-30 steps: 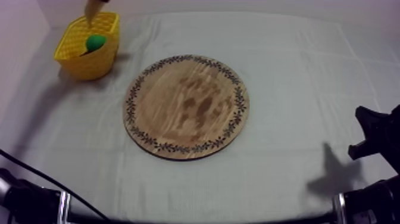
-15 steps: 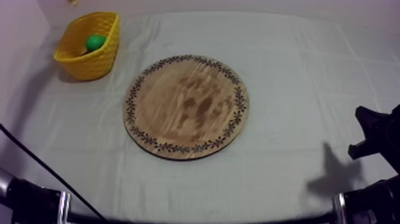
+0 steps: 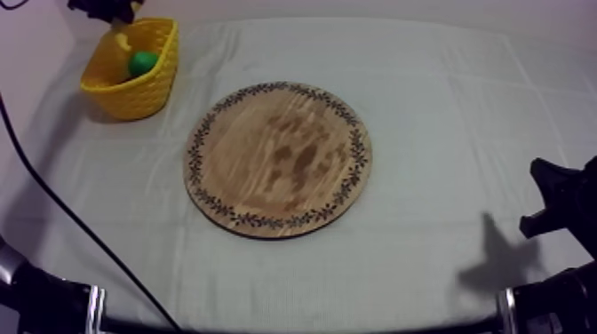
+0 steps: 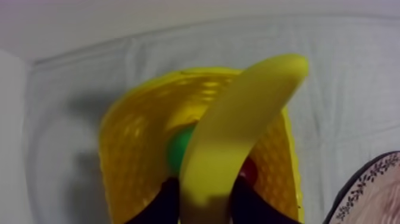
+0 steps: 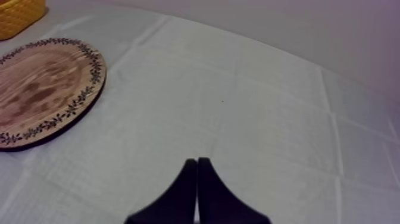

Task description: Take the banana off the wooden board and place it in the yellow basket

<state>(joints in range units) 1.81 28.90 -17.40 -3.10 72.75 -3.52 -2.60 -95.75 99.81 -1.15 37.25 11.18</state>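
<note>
Your smooth, curved banana is clamped between the black fingers of the left gripper, which hangs over the latticed yellow basket at the cloth's far left. A round green fruit and a small red fruit lie inside. The grainy wooden board sits mid-table. Your right gripper hangs above the cloth, its fingers pressed together.

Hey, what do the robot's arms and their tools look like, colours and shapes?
In the top view the left arm and right arm are black, blocky shapes, each with a silvery band near the lower edge. The left tool and right tool each have two matt black fingers; the right tool's taper to slim tips. No markings are visible.
</note>
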